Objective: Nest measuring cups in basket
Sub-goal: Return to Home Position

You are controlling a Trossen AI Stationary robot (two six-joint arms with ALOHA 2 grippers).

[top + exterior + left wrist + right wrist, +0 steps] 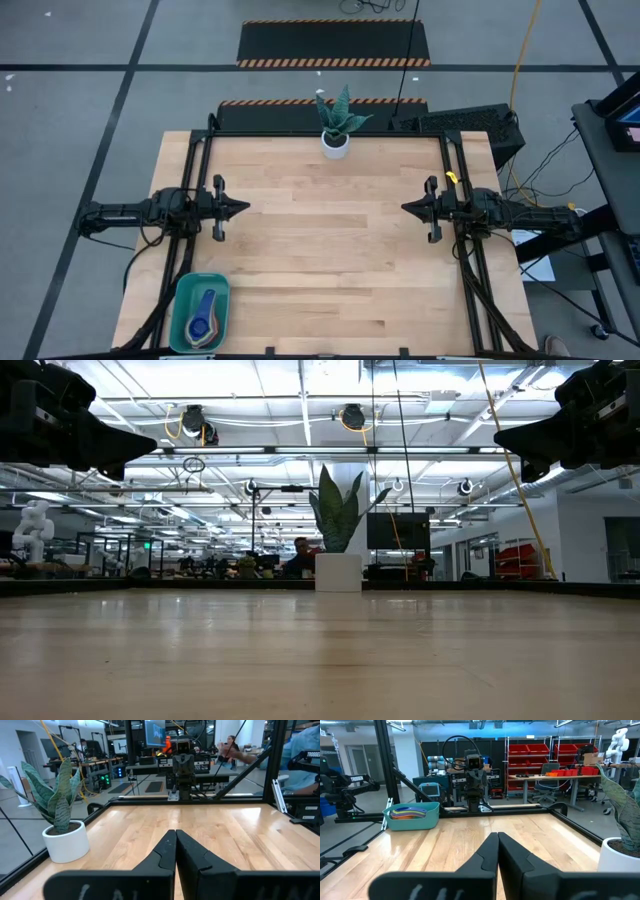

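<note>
The cups point(205, 316) lay in the basket point(181, 298), apparently stacked one inside another. The right wrist view showed their coloured rims layered just above the basket wall. The basket sat at the near left corner of the table point(330, 250), close to the edge and beside the left arm's frame.

The left end effector point(243, 208) hung over the table's left side with its fingers together and nothing between them. The right end effector point(405, 208) faced it from the right side, also closed and empty. Both were well apart from the basket and from the plant point(336, 125) at the far edge.

The nesting looked finished, so little could go wrong. The main risk was probably the basket's place. A low sweep of the left arm or a tug from its cables could push the basket off the corner and spill the stack. The plant seemed safe unless an arm reached far forward.
</note>
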